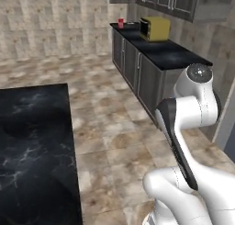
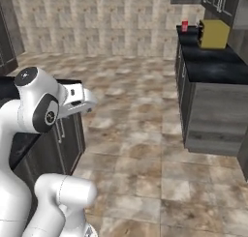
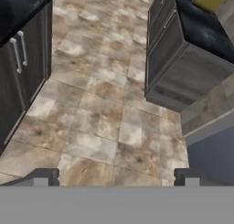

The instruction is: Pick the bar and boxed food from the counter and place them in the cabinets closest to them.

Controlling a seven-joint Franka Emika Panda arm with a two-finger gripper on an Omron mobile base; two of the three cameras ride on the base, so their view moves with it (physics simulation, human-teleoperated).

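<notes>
Boxed food (image 1: 120, 23) is standing upright at the far end of the counter (image 1: 176, 56), a small bright red carton, well apart from me. The counter is running along the wall, black marble-look top over grey base cupboards, and the cabinets (image 1: 183, 2) are hanging above it with doors looking shut. I'm not making out the bar anywhere from here.

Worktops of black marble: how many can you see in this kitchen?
2. One long counter runs along the right wall, carrying the yellow toaster and the red carton. Another worktop lies near left. More may be out of view.
</notes>
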